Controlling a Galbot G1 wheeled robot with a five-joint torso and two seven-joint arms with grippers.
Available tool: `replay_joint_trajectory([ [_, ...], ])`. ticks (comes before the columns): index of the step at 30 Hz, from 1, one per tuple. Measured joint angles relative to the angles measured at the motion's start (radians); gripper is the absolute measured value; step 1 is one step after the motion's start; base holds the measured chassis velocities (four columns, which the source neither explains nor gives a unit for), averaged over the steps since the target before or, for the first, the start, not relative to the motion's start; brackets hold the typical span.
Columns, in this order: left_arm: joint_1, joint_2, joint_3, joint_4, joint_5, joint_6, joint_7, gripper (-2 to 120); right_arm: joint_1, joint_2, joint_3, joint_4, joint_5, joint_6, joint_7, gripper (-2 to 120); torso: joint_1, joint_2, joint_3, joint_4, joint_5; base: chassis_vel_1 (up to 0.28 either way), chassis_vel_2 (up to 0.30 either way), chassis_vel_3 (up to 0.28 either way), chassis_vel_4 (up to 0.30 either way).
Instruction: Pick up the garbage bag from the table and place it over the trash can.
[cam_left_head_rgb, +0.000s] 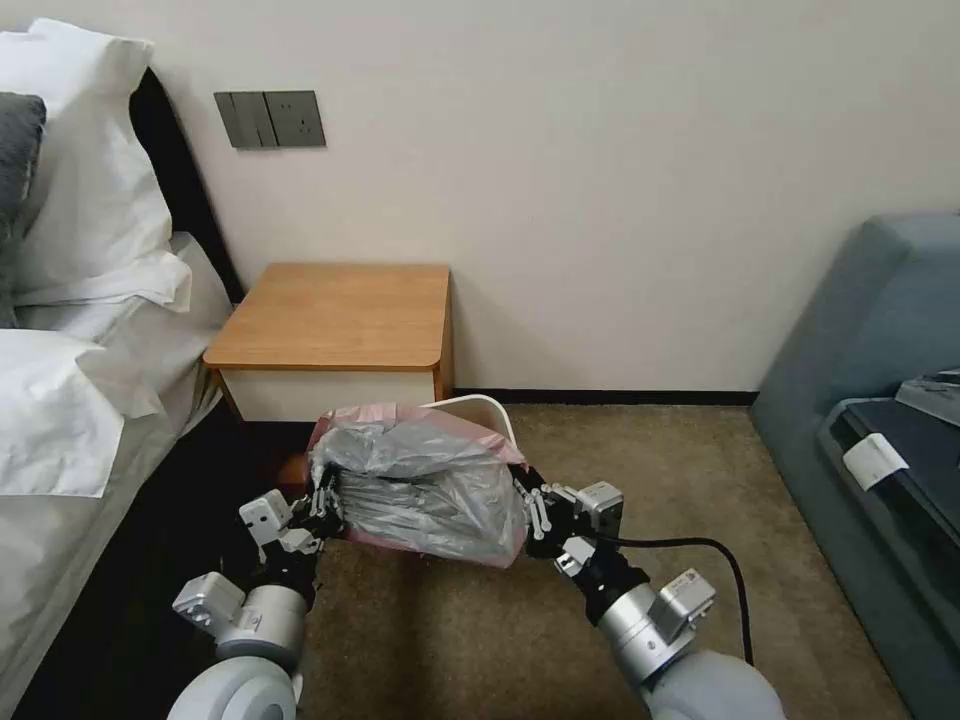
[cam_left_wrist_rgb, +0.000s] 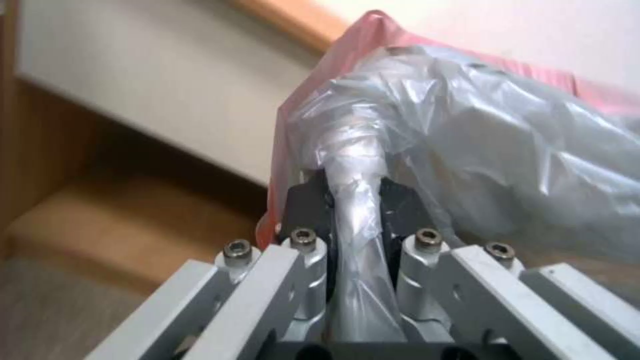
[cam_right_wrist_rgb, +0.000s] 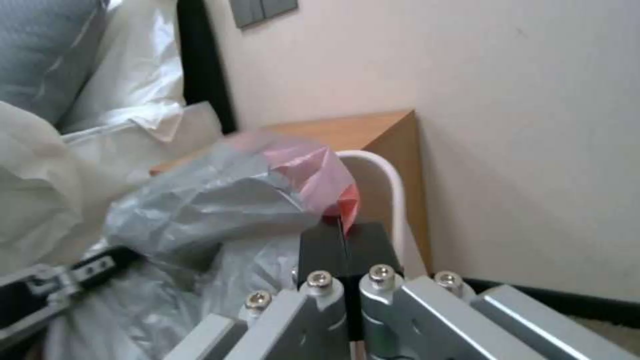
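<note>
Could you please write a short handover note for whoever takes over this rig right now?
Left gripper: shut on the garbage bag, a twisted bunch of plastic between its fingers.
Right gripper: shut on the bag's pink rim at the opposite side.
The bag hangs stretched between both grippers, in front of the table, with the trash can rim visible behind it.
Done: bag lifted off the table.
Left: fit the bag's rim over the can.

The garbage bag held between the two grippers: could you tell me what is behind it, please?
Behind the garbage bag a curved stretch of the trash can rim shows, with the table beyond. The can's body and opening are covered.
</note>
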Motion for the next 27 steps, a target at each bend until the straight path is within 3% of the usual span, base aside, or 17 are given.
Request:
replay_joint_trajectory([
  [1,0.002,0.002,-0.004,0.013,0.006,-0.036,0.049,7,0.013,-0.011,0.009,-0.006,0.005,0.000,0.001,0,0.000,0.000,0.000,0.0000,-0.0001,0.000,0.000,0.000,0.000],
  [3,0.003,0.002,-0.007,0.020,0.008,-0.055,0.074,7,0.018,-0.016,0.012,-0.009,0.008,0.000,0.001,0,0.000,0.000,0.000,0.0000,-0.0001,0.000,0.000,0.000,0.000],
  [4,0.004,0.002,-0.013,0.034,0.015,-0.096,0.138,7,0.032,-0.031,0.026,-0.015,0.016,0.000,0.003,0,0.000,0.000,0.000,0.0001,0.0001,0.000,0.000,0.000,0.000],
  [5,0.004,0.002,-0.013,0.034,0.015,-0.096,0.138,7,0.032,-0.031,0.026,-0.015,0.016,0.000,0.003,0,0.000,0.000,0.000,0.0001,0.0001,0.000,0.000,0.000,0.000],
  [8,0.004,0.003,-0.018,0.061,0.023,-0.149,0.216,7,0.038,-0.053,0.052,-0.006,0.028,-0.002,0.004,0,0.000,0.000,0.000,0.0000,0.0000,0.000,0.000,0.000,0.000],
  [21,0.003,0.002,-0.018,0.078,0.015,-0.172,0.224,7,0.037,-0.093,0.102,0.020,0.061,-0.016,0.009,0,0.000,0.000,0.000,0.0000,0.0000,0.000,0.000,0.000,0.000],
  [27,0.003,0.005,-0.015,0.061,-0.055,-0.165,0.223,7,0.036,-0.111,0.109,0.006,0.071,-0.019,0.010,0,0.000,0.000,0.000,0.0000,0.0000,0.000,0.000,0.000,0.000],
])
